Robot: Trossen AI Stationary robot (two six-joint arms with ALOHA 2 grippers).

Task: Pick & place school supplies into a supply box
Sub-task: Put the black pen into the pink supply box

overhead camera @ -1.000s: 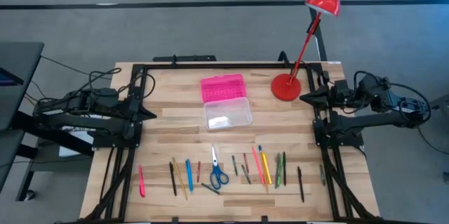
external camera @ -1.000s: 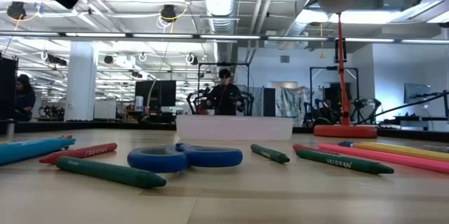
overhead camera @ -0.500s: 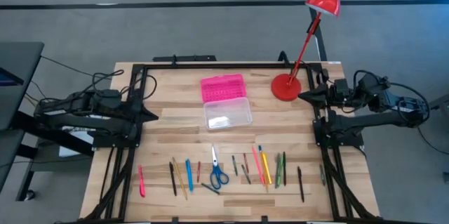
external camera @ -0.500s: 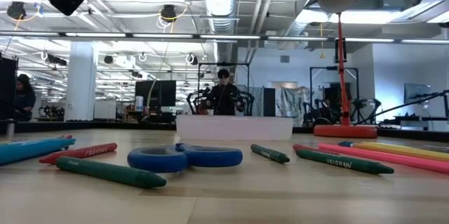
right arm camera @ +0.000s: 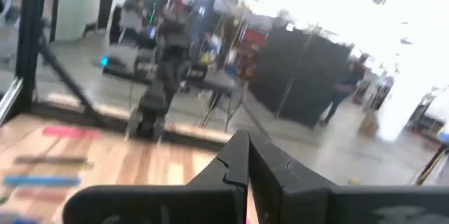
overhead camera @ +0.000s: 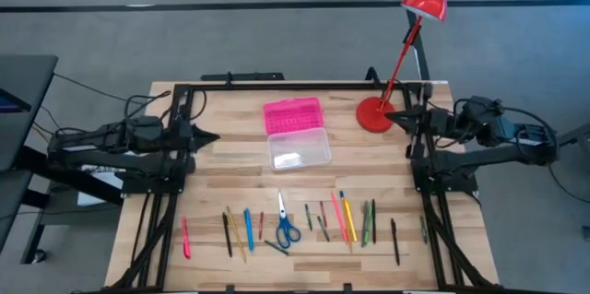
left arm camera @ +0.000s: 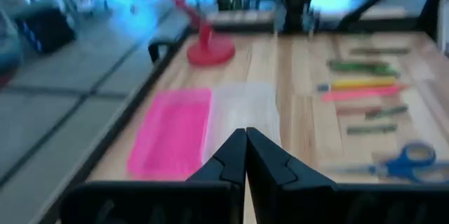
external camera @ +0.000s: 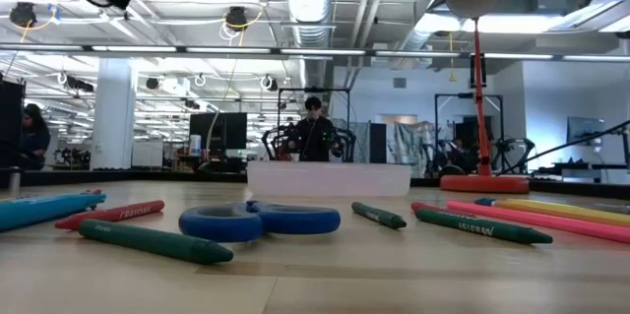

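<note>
We see the task barely begun. The box (overhead camera: pixel 299 149) lies open mid-worktop (overhead camera: pixel 221 183), its pink lid (overhead camera: pixel 293 114) flat behind the clear base, which seems to hold only a pale label, though that is hard to judge. Every pen and the scissors (overhead camera: pixel 286 227) sit in a row along the near edge. The left tool (overhead camera: pixel 210 136) and right tool (overhead camera: pixel 391 117) hover at the sides, both pinched closed, empty.

Table (overhead camera: pixel 230 170) pale planked wood; supply box (overhead camera: pixel 293 114) pink textured plastic lid, clear base.
</note>
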